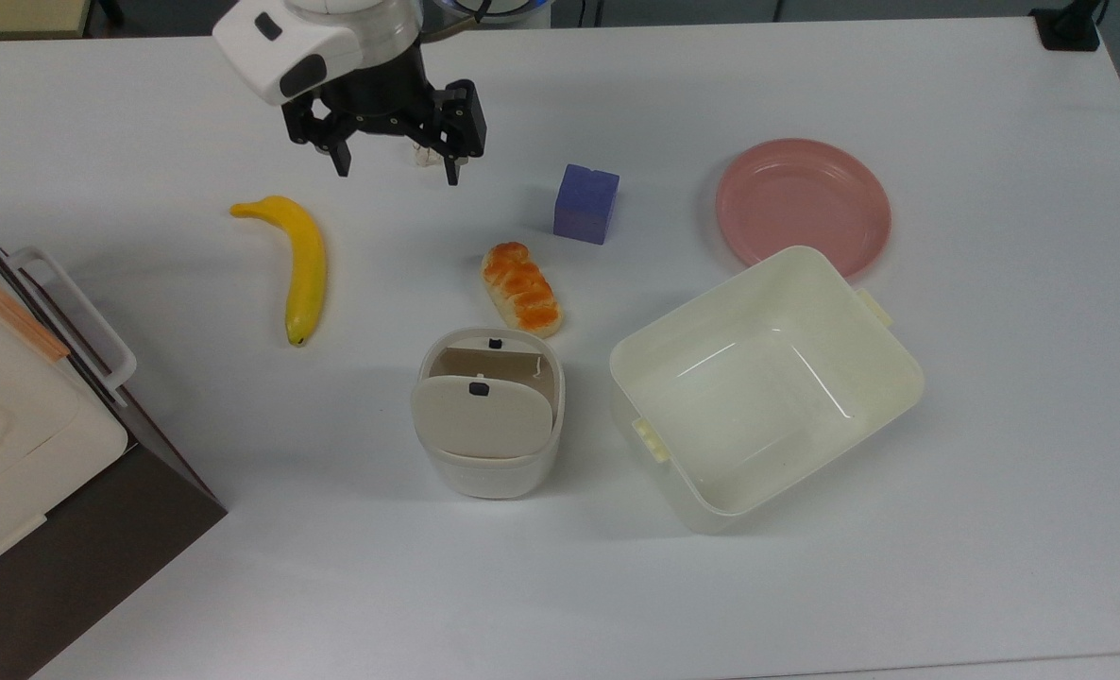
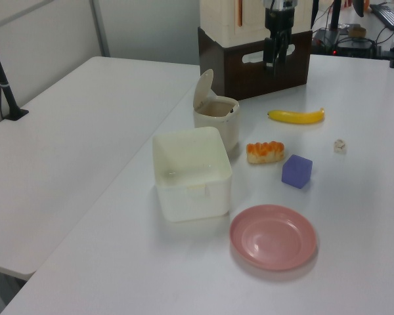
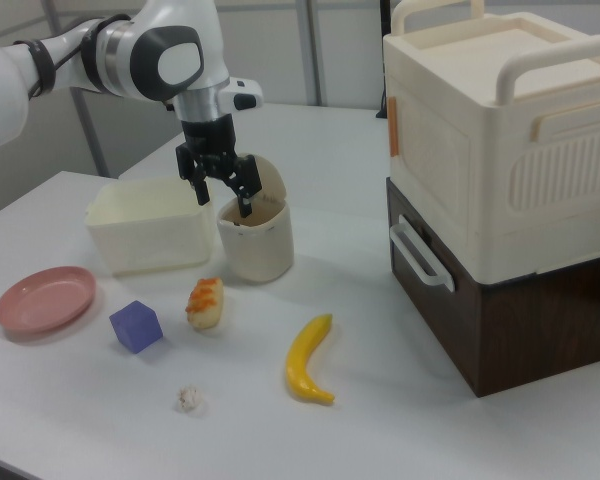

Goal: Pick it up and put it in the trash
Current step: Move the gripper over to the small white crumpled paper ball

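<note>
Off-white paper wad (image 3: 189, 399) lies on the table (image 1: 806, 85), apart from the cube (image 3: 136, 326) and banana (image 3: 308, 360). Gripper (image 1: 392, 170) hangs high above it, fingers spread, empty. Judged light, soft and crushable; pinch across its middle.
</note>
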`<state>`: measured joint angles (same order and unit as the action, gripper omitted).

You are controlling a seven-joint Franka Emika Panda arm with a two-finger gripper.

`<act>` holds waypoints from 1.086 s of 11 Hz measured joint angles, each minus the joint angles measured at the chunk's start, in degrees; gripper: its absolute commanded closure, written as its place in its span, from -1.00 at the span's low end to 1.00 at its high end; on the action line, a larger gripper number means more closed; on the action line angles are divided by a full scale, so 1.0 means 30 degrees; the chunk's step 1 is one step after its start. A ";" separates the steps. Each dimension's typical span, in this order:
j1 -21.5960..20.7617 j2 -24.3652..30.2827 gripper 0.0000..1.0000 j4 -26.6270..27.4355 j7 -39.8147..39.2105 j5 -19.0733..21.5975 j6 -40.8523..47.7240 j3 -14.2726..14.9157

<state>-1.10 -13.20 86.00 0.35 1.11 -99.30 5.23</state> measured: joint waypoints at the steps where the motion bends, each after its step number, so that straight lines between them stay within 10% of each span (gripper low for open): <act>1: -0.0058 -0.0151 -1.00 0.0063 -0.0326 0.0000 -0.0001 -0.0042; 8: -0.1307 -0.1383 -1.00 0.2853 -0.3164 -0.0946 -0.2948 -0.0199; 12: -0.0954 0.1115 -1.00 0.6249 -0.6572 -0.0979 -0.2998 0.0004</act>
<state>-3.96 -9.85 104.74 -19.37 -1.82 -108.29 5.24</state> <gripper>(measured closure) 0.000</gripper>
